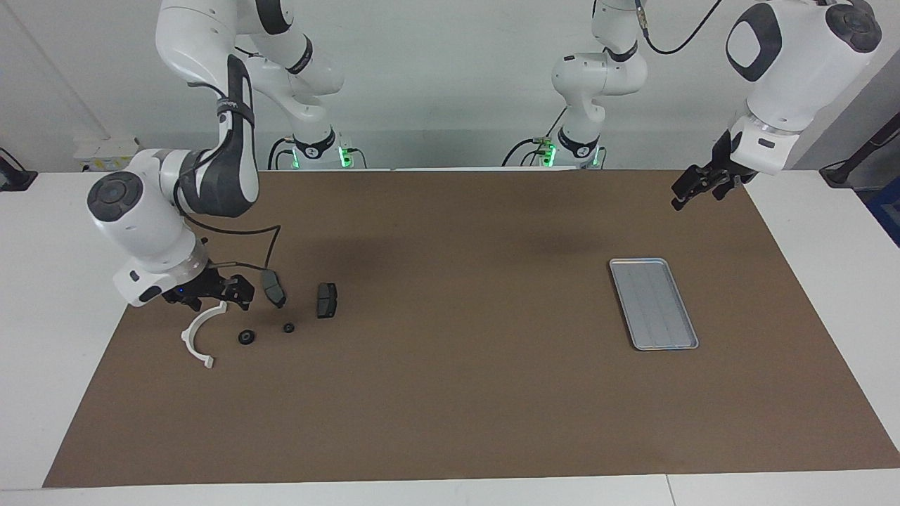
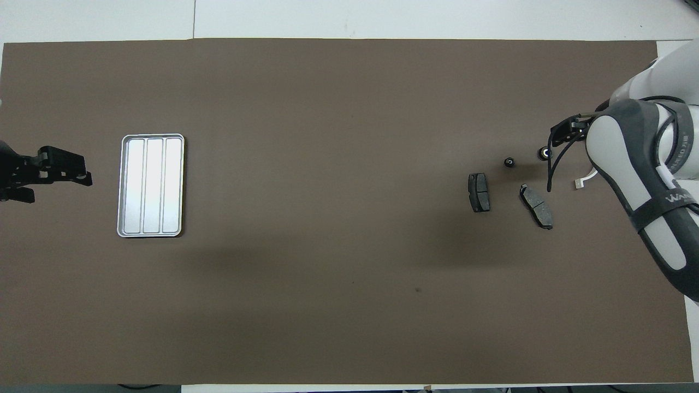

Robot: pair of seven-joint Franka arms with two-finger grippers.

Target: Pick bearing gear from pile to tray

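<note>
Facing view. The right gripper (image 1: 211,299) is hanging low over the pile at the right arm's end of the bench, directly above the upper tip of the white bracket (image 1: 199,336). Its jaws are standing spread and are gripping nothing. They are not touching the bracket. The larger black round piece (image 1: 246,337) is lying on the brown mat (image 1: 450,407) just beside the bracket, and the smaller round piece (image 1: 289,327) is lying near it, toward the bench's middle. Two grey plates are lying nearer to the robots than the round pieces: one plate (image 1: 273,288) just beside the gripper, the other plate (image 1: 327,300) apart from it. The tray (image 1: 653,303) is sitting flat toward the left arm's end of the bench, well apart from the pile, with nothing in it. The left gripper (image 1: 695,187) is waiting in the air over the mat's corner at the left arm's end, beside the robots' edge, jaws spread, holding nothing.

Overhead view. The right arm (image 2: 644,180) is covering most of the bracket (image 2: 582,181); only one end is showing. The right gripper (image 2: 565,134) is showing just above the larger round piece (image 2: 544,154). The smaller round piece (image 2: 509,161) and both plates (image 2: 479,192) (image 2: 536,206) are lying uncovered. The tray (image 2: 152,185) is lying crosswise about midway between the bench's long edges. The left gripper (image 2: 60,169) is hanging beside the tray, toward the mat's end edge.
</note>
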